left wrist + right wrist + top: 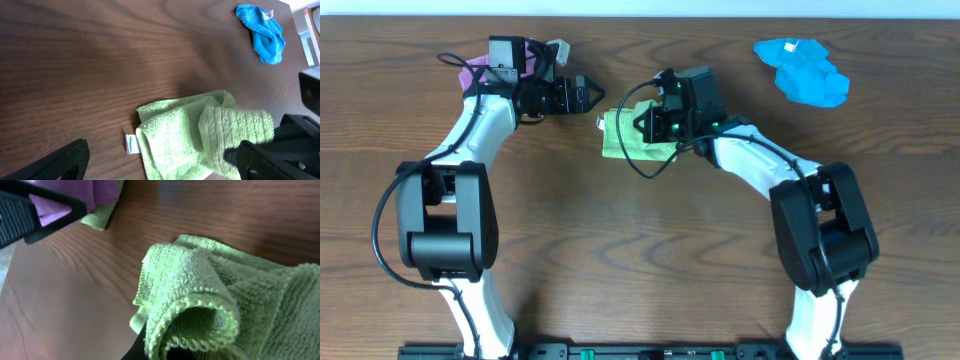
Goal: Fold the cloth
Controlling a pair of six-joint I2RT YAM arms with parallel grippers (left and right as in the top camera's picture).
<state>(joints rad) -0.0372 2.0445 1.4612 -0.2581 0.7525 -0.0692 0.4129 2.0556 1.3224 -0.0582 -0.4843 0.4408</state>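
two white and black arms rise from the robot's edge of the table. the left arm bends at the elbow and reaches away, its wrist turned toward the right. the left gripper slants down, jaws spread wide and empty. the right arm leans away and to the left, wrist low over the table. the right gripper points left toward its partner, jaws pinched tight on a fold of cloth. the two grippers are near each other, not touching.
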